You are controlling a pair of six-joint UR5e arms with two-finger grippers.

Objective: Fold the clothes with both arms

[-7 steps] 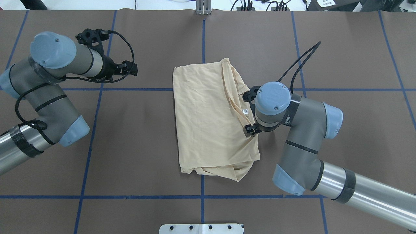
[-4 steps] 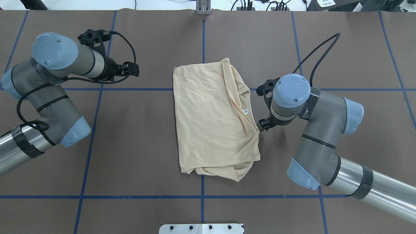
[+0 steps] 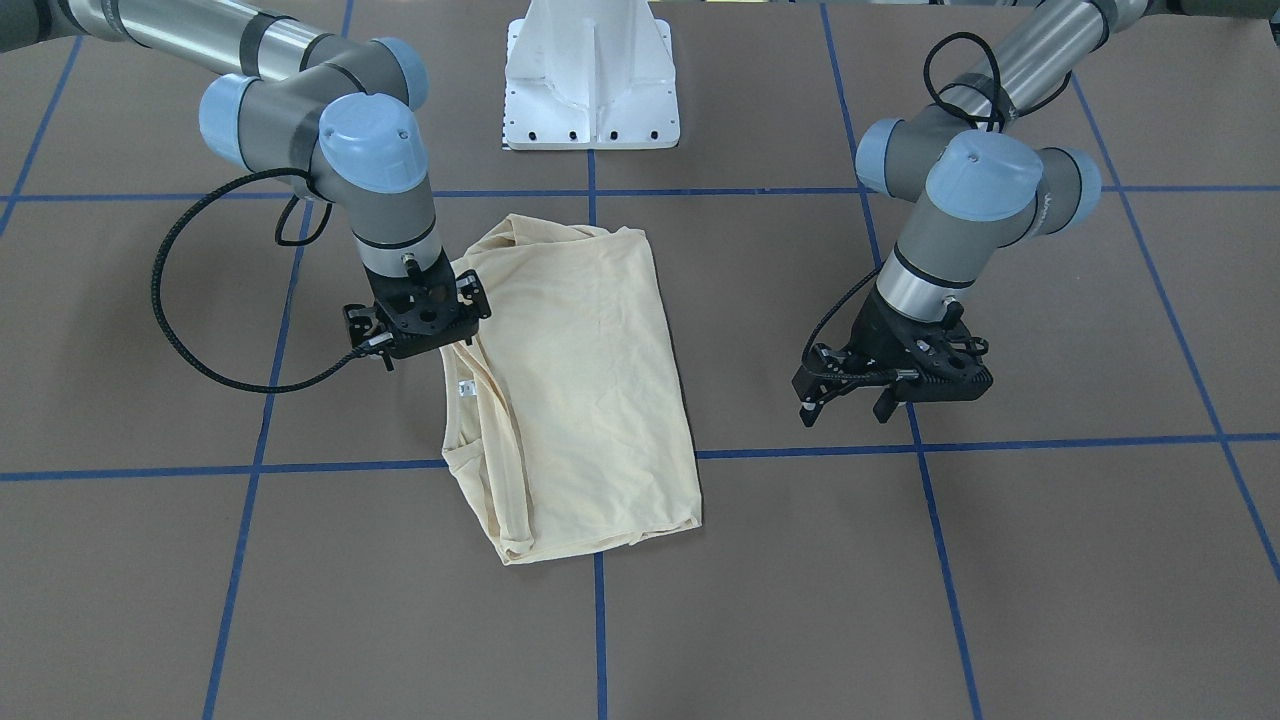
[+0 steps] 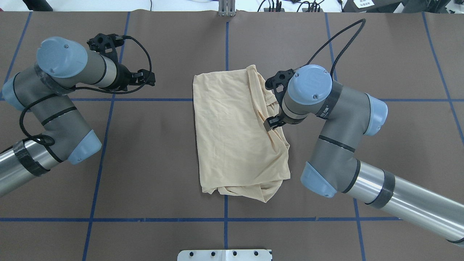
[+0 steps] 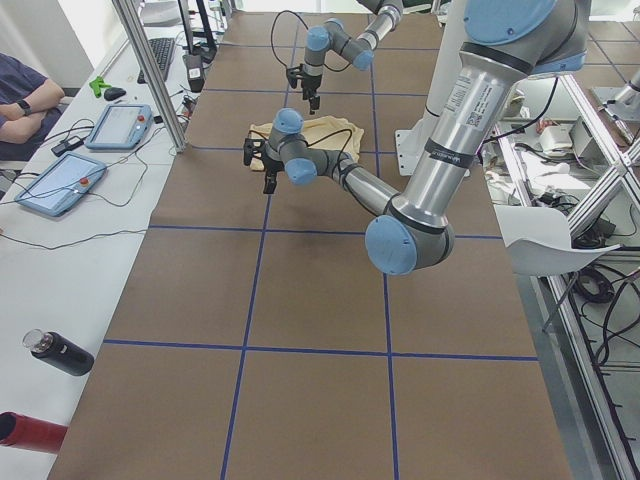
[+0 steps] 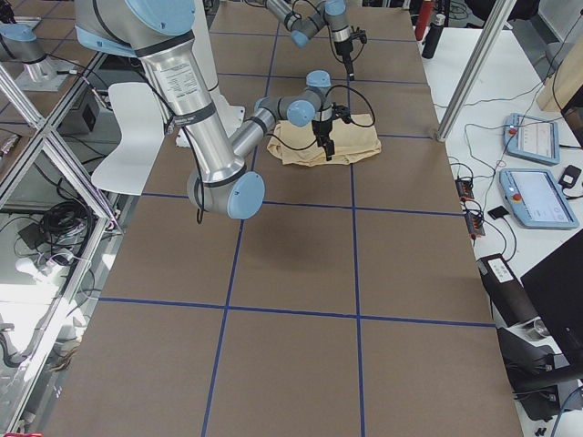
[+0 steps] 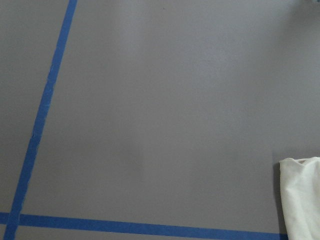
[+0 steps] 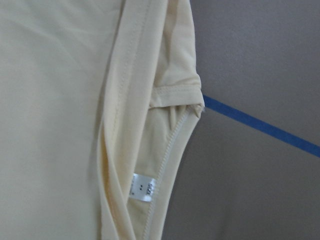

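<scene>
The clothes, one pale cream shirt [image 4: 232,137], lie folded into a tall rectangle at the table's middle, also seen from the front [image 3: 580,380]. My right gripper [image 4: 272,122] hovers open over the shirt's right edge at the collar, its jaws holding nothing [image 3: 420,325]. The right wrist view looks down on the collar folds [image 8: 60,100] and a small white neck label [image 8: 141,187]. My left gripper [image 4: 149,78] hangs open over bare table well left of the shirt [image 3: 880,395]. A corner of the shirt [image 7: 302,195] shows in the left wrist view.
Blue tape lines [image 4: 145,99] divide the brown table cover into squares. The white pedestal base [image 3: 590,80] stands at the robot's edge. Beyond the table's ends are tablets [image 5: 120,125] [image 6: 537,137], a bottle [image 5: 55,352] and a person's arm [image 5: 25,95].
My right gripper left the shirt's lower right edge, swung out to the right, then came back higher up over the collar. The shirt kept its shape. The left arm barely moved.
</scene>
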